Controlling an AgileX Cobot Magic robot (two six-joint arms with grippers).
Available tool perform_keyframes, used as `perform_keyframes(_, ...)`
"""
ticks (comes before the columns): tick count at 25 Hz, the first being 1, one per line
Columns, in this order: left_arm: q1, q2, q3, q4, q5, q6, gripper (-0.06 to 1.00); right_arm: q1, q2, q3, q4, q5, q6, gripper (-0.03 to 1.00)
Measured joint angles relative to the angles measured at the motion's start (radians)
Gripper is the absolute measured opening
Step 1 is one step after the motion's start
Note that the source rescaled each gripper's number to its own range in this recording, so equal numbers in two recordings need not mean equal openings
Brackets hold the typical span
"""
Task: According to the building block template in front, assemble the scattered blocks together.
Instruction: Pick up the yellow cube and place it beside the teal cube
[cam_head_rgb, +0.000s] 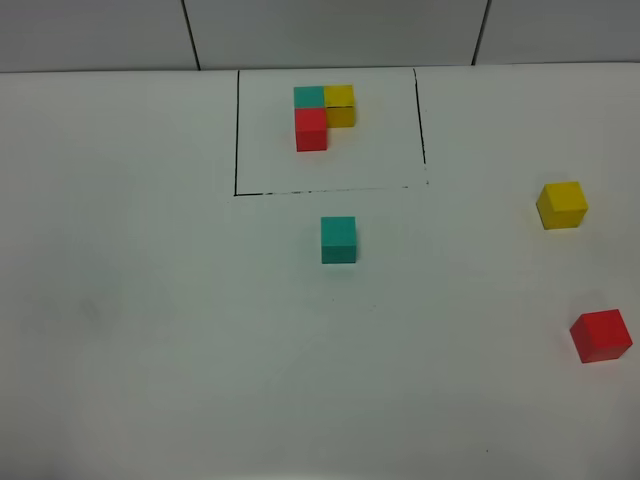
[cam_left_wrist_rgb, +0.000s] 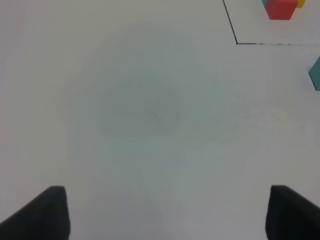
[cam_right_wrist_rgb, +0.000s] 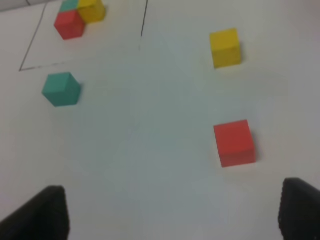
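Observation:
The building block template (cam_head_rgb: 322, 115) is an L of teal, yellow and red cubes inside a black drawn rectangle at the back centre. Three scattered blocks lie apart on the white table: teal (cam_head_rgb: 338, 240) just in front of the frame, yellow (cam_head_rgb: 561, 205) at the right, red (cam_head_rgb: 601, 335) at the right edge, nearer the front. Neither gripper shows in the high view. In its wrist view my left gripper (cam_left_wrist_rgb: 165, 220) is open over bare table, far from any block. My right gripper (cam_right_wrist_rgb: 170, 215) is open too, short of the red block (cam_right_wrist_rgb: 234, 143), with yellow (cam_right_wrist_rgb: 225, 47) and teal (cam_right_wrist_rgb: 61, 89) beyond.
The white table (cam_head_rgb: 150, 330) meets a tiled wall (cam_head_rgb: 330, 30) at the back. The frame's black line corner (cam_left_wrist_rgb: 236, 43) and the template's red cube (cam_left_wrist_rgb: 280, 9) show in the left wrist view, and the template (cam_right_wrist_rgb: 77, 17) in the right wrist view.

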Motion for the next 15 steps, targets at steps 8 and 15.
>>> perform_keyframes(8,0.0,0.0,0.0,0.0,0.0,0.0,0.74,0.0,0.364,-0.089,-0.001,-0.069,-0.057,0.72)
perform_keyframes(15,0.0,0.0,0.0,0.0,0.0,0.0,0.74,0.0,0.698,-0.221,-0.048,-0.1,-0.077,0.72)
